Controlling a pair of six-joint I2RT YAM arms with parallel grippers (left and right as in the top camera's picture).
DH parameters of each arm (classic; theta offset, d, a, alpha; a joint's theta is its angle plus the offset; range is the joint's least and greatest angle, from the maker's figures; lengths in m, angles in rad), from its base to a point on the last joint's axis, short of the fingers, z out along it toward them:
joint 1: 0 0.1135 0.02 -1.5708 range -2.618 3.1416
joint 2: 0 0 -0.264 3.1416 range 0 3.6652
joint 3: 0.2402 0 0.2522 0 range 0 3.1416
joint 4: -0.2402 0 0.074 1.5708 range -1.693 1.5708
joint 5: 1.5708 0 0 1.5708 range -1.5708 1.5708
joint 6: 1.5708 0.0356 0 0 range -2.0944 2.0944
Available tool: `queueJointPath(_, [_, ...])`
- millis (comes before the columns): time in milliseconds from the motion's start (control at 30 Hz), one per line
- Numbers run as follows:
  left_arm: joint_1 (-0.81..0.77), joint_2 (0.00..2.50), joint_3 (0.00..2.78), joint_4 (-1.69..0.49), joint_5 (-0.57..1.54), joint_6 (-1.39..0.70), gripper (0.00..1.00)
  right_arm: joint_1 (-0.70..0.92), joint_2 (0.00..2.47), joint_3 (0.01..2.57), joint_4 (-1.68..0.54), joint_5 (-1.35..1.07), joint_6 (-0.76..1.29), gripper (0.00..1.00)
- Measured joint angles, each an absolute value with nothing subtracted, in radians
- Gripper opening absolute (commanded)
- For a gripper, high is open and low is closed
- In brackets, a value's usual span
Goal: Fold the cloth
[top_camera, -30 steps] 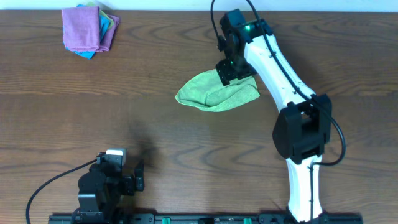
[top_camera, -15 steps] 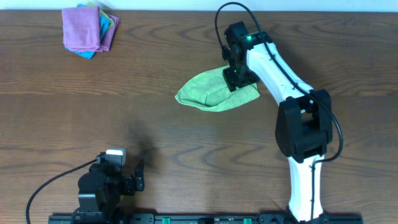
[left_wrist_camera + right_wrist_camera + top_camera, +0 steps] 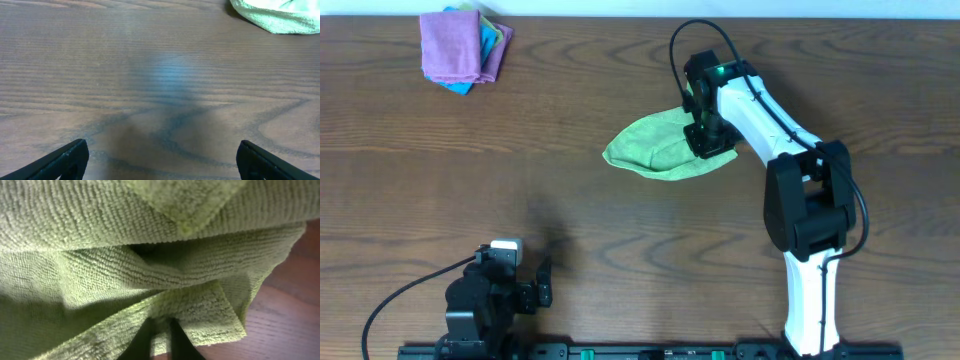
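Note:
The cloth point(image 3: 655, 147) is lime-green and lies rumpled on the wooden table, right of centre. My right gripper point(image 3: 707, 138) presses down on its right part. In the right wrist view the cloth point(image 3: 150, 245) fills the frame in folds, and my right gripper point(image 3: 161, 336) is shut on a fold of its edge, green pile pinched between the two dark fingers point(image 3: 140, 342). My left gripper point(image 3: 542, 283) rests at the near left edge of the table, far from the cloth. In the left wrist view my left gripper point(image 3: 161, 159) stands open over bare wood, a corner of the cloth point(image 3: 277, 15) far ahead.
A stack of folded cloths, purple point(image 3: 455, 45) on top with blue showing beneath, lies at the far left corner. Bare table point(image 3: 520, 180) spreads between the two arms. The right arm's white links point(image 3: 770, 110) reach over the table's right side.
My right gripper has come down onto the cloth's right part and closed on a fold of it. The left arm has stayed still.

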State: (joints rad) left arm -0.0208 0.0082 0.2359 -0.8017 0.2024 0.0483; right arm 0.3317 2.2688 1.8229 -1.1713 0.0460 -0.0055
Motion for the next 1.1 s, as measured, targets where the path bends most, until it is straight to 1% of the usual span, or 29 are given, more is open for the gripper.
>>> queueJointPath(167, [-0.021, 0.008, 0.236, -0.802, 0.202, 0.048, 0.96, 0.332, 2.269, 1.822, -1.261, 0.046, 0.011, 0.01])
queueJointPath(333, [-0.021, 0.009, 0.236, -0.802, 0.202, 0.048, 0.96, 0.332, 2.269, 1.822, -1.47, 0.044, 0.081, 0.01])
queueJointPath(367, [-0.021, 0.008, 0.236, -0.802, 0.202, 0.048, 0.96, 0.332, 2.269, 1.822, -1.515, 0.039, 0.099, 0.11])
queueJointPath(433, [-0.021, 0.008, 0.236, -0.802, 0.203, 0.048, 0.95, 0.332, 2.269, 1.822, -1.594, 0.02, 0.13, 0.36])
queueJointPath(533, [-0.021, 0.008, 0.236, -0.802, 0.202, 0.049, 0.96, 0.332, 2.269, 1.822, -1.679, -0.009, 0.157, 0.79])
queueJointPath(567, [-0.021, 0.008, 0.236, -0.802, 0.202, 0.048, 0.96, 0.332, 2.269, 1.822, -1.683, -0.017, 0.157, 0.8])
queueJointPath(600, [-0.021, 0.008, 0.236, -0.802, 0.202, 0.048, 0.96, 0.332, 2.269, 1.822, -1.674, -0.02, 0.159, 0.73])
queueJointPath(667, [-0.021, 0.008, 0.236, -0.802, 0.203, 0.048, 0.96, 0.332, 2.269, 1.82, -1.591, -0.027, 0.164, 0.63])
queueJointPath(700, [-0.021, 0.008, 0.236, -0.802, 0.202, 0.048, 0.96, 0.332, 2.269, 1.82, -1.531, -0.028, 0.175, 0.62])
queueJointPath(767, [-0.021, 0.008, 0.236, -0.802, 0.202, 0.048, 0.96, 0.332, 2.269, 1.819, -1.448, -0.029, 0.173, 0.55])
queueJointPath(800, [-0.021, 0.008, 0.236, -0.802, 0.202, 0.048, 0.96, 0.332, 2.269, 1.819, -1.405, -0.03, 0.173, 0.53])
queueJointPath(933, [-0.021, 0.008, 0.236, -0.802, 0.202, 0.048, 0.96, 0.332, 2.269, 1.819, -1.254, -0.03, 0.177, 0.5])
queueJointPath(1033, [-0.021, 0.008, 0.236, -0.802, 0.202, 0.048, 0.96, 0.332, 2.269, 1.819, -1.188, -0.029, 0.176, 0.52])
queueJointPath(1100, [-0.021, 0.008, 0.236, -0.802, 0.202, 0.048, 0.96, 0.332, 2.269, 1.819, -1.129, -0.024, 0.176, 0.52])
